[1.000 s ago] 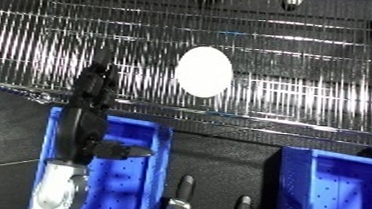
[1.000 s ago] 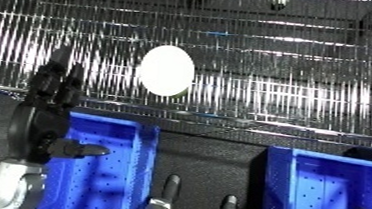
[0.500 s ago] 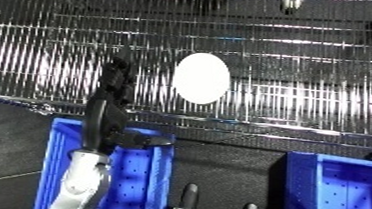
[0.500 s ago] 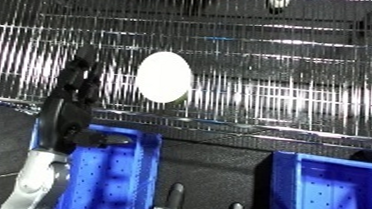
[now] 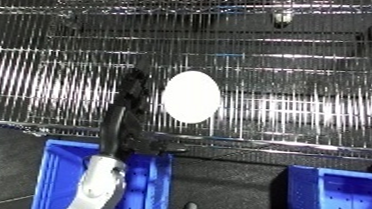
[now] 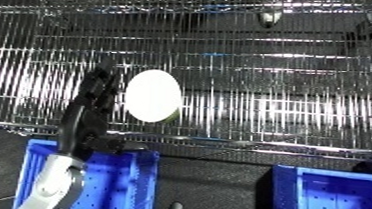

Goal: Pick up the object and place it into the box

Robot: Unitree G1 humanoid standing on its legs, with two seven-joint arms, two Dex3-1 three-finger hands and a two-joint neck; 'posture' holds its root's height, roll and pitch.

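Centre frame, on the wire shelf, the white egg-shaped object lies ungrasped; the left hand, fingers seemingly straight and empty, reaches beside it and must next close round it.

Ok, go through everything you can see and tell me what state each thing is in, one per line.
Egg: white, lying on the wire shelf, not held.
Left hand: open, fingers straight, raised just left of the egg; contact cannot be told.
Right hand: only a fingertip shows at the bottom edge; state cannot be told.
Left bin: blue, upright, open top, below the shelf, nothing visible inside.
Right bin: blue, upright, partly out of view.
Shelf: wire, holds the egg.
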